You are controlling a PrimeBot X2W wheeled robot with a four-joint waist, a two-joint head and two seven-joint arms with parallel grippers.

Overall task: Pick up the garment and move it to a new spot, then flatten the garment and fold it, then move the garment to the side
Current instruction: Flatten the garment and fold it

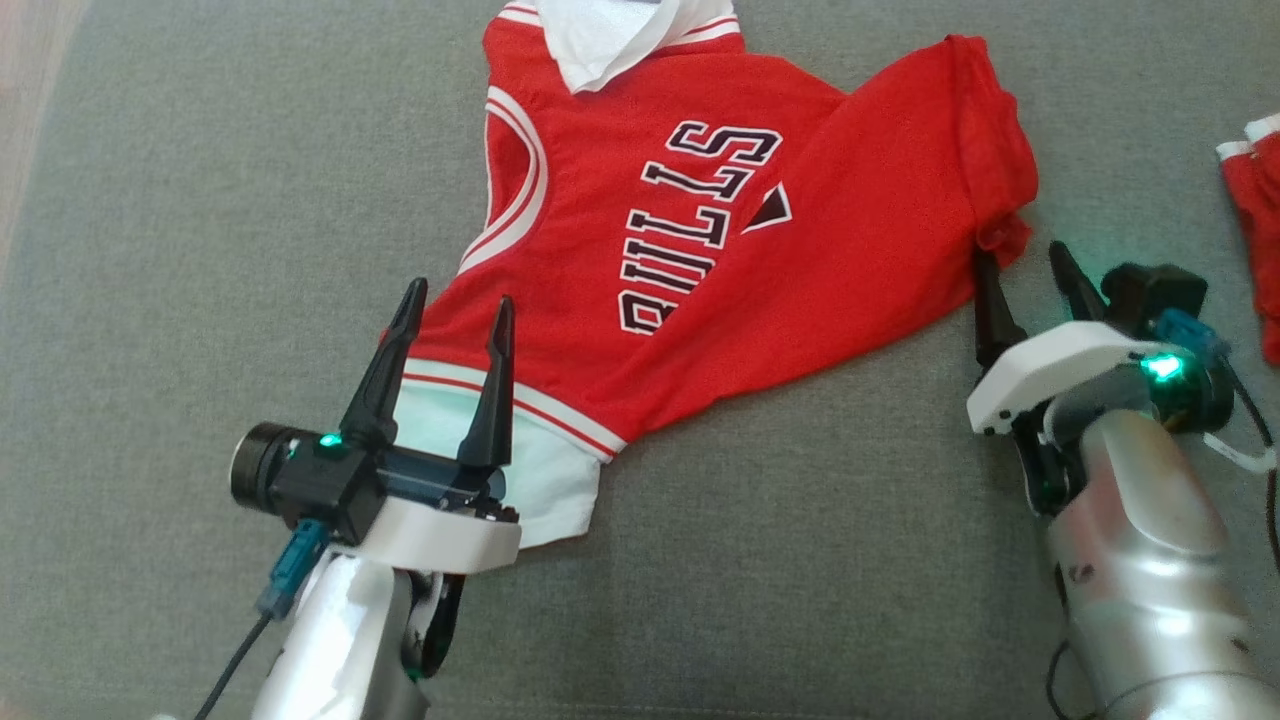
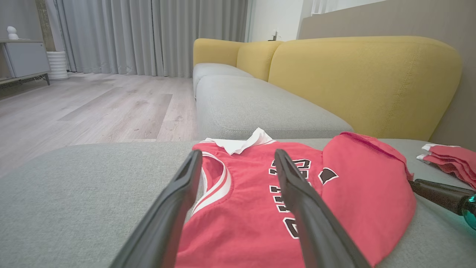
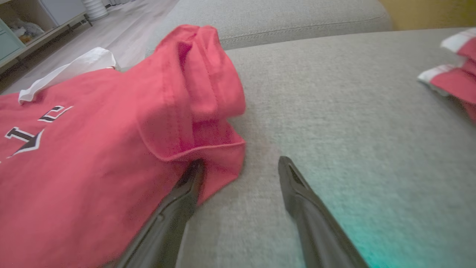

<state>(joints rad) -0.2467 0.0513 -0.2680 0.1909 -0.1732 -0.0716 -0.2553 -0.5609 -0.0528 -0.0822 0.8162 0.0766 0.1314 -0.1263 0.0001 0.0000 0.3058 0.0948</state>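
Red, white-trimmed jersey garment [image 1: 700, 250] lies rumpled at the tips of the spread, empty left pincer [image 1: 459, 293] and right pincer [image 1: 1020, 252], so a shallow pinch may snag one layer only.

From the head camera I look steeply down on the grey seat [image 1: 150, 300], close in. My left wrist camera sits low at the near edge of the jersey [image 2: 241, 223], facing far across the seat toward the curtains [image 2: 148, 33]. The right wrist camera, nearer still, hugs the jersey's right edge, also facing far. All three views share the jersey.
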